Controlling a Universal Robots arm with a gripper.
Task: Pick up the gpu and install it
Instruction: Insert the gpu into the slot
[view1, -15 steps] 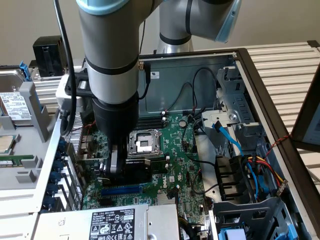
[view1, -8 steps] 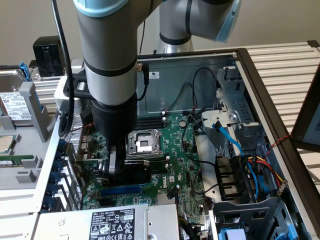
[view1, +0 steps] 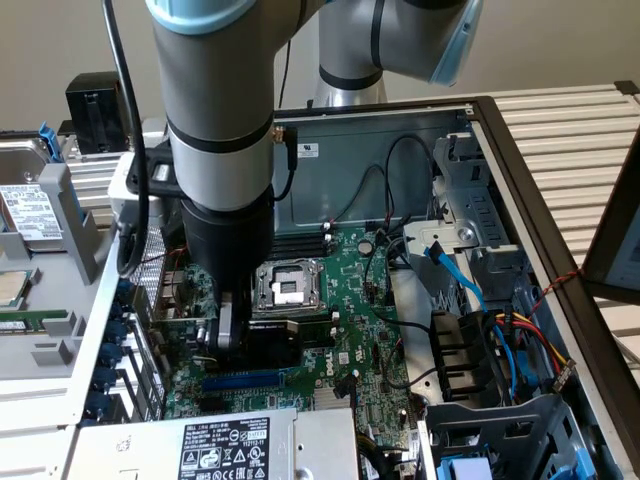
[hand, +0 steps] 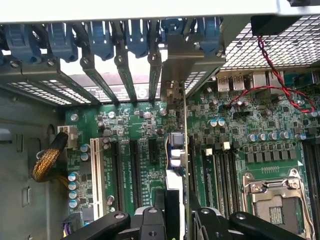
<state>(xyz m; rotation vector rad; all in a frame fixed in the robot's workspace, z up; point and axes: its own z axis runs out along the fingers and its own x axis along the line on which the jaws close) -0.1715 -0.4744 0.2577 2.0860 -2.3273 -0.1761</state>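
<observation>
I have the arm (view1: 215, 110) reaching straight down into the open computer case (view1: 400, 150), which lies on its side on the slatted table (view1: 580, 130). The hand (view1: 228, 335) is clenched on the gpu (view1: 272, 345). In the exterior view the card's black fan block shows at 3 o'clock from the silver finger.

Reading that view as a clock face, the gpu sits at about 7 o'clock from the CPU socket (view1: 287, 285), low over the green motherboard (view1: 345, 340). A long blue slot (view1: 245, 380) lies just past the card at 6 o'clock. Further out on the same line is the labelled power supply (view1: 225, 445).

Through the wrist camera I see the card edge-on, standing upright between the two fingers (hand: 165, 210) and running in line with the expansion slots. Its silver bracket (hand: 172, 75) reaches the rear wall of the case, among the metal slot covers and close to the row of blue clips (hand: 100, 37). A red and black wire (hand: 280, 85) crosses the board near the rear ports, well apart from the card.

I cannot tell whether the card's lower edge is seated in a slot or only resting above it.
</observation>
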